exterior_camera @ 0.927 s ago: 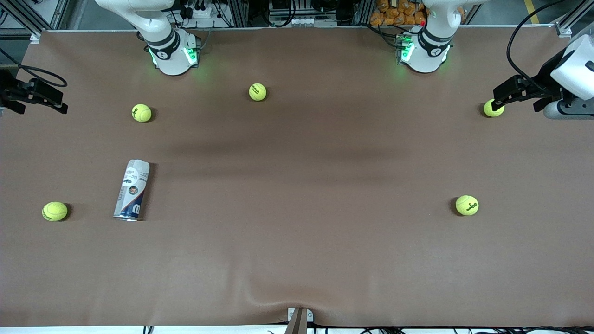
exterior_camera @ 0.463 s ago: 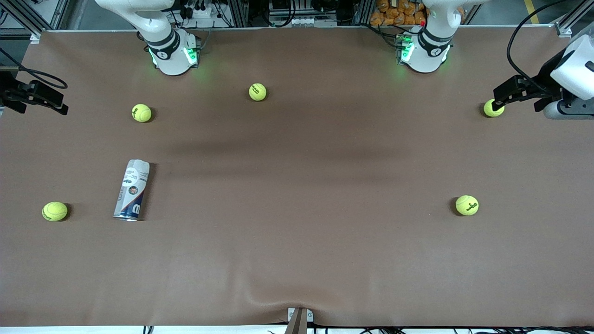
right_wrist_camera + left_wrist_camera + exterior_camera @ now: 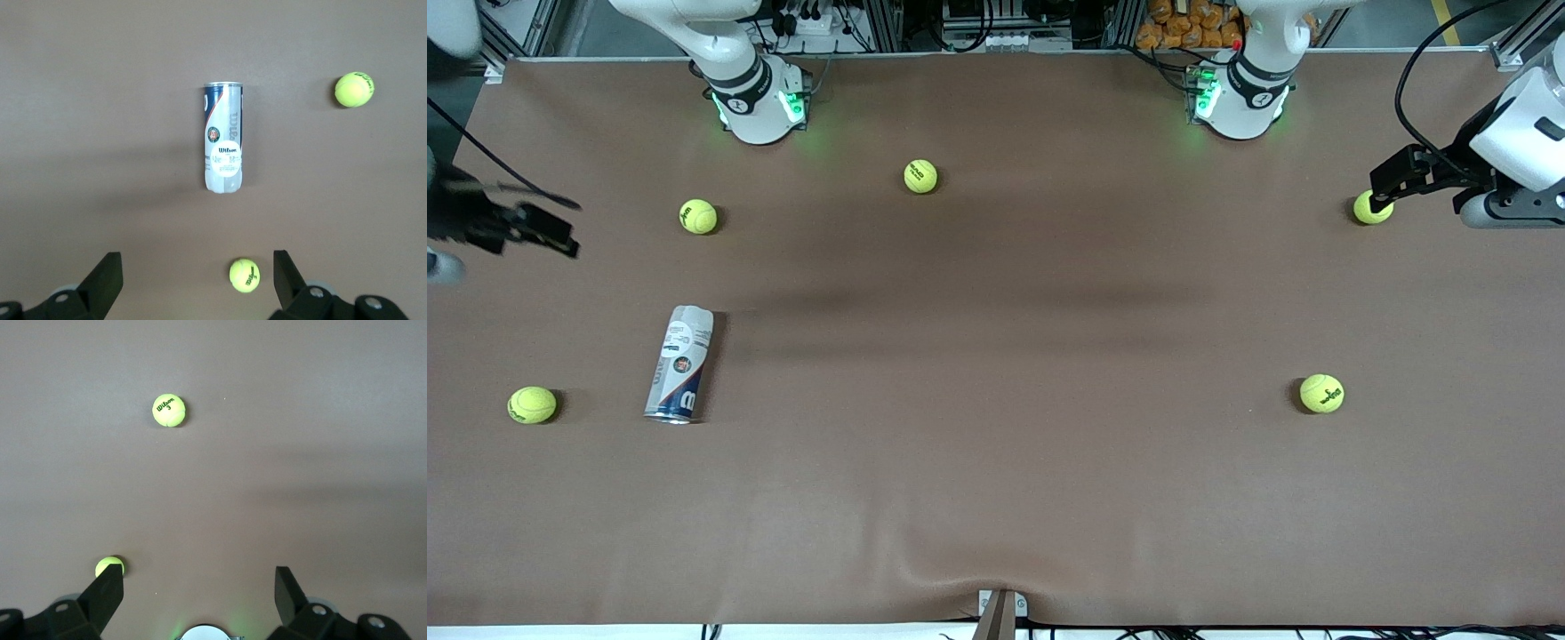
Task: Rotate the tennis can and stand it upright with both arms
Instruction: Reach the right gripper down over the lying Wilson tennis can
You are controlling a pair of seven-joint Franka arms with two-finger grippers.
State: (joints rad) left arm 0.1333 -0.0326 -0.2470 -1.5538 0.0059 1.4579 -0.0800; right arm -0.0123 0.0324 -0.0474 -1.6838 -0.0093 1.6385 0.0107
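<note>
The tennis can (image 3: 680, 364) lies on its side toward the right arm's end of the table, with its silver rim end nearer the front camera. In the right wrist view the can (image 3: 223, 137) lies well ahead of my open, empty right gripper (image 3: 197, 267). From the front, the right gripper (image 3: 559, 228) hovers over the table's edge at that end, apart from the can. My left gripper (image 3: 1387, 182) hangs open over the table's left arm's end, by a tennis ball (image 3: 1371, 207). Nothing sits between the left gripper's (image 3: 198, 579) fingers.
Several tennis balls lie scattered: one (image 3: 532, 404) beside the can, one (image 3: 698, 216) and one (image 3: 920, 175) closer to the right arm's base, one (image 3: 1321, 393) toward the left arm's end. The brown mat (image 3: 996, 462) covers the table.
My right gripper has swung inward over the table, closer to the can, and shows blurred. The left gripper has hardly moved. The can and balls have stayed put.
</note>
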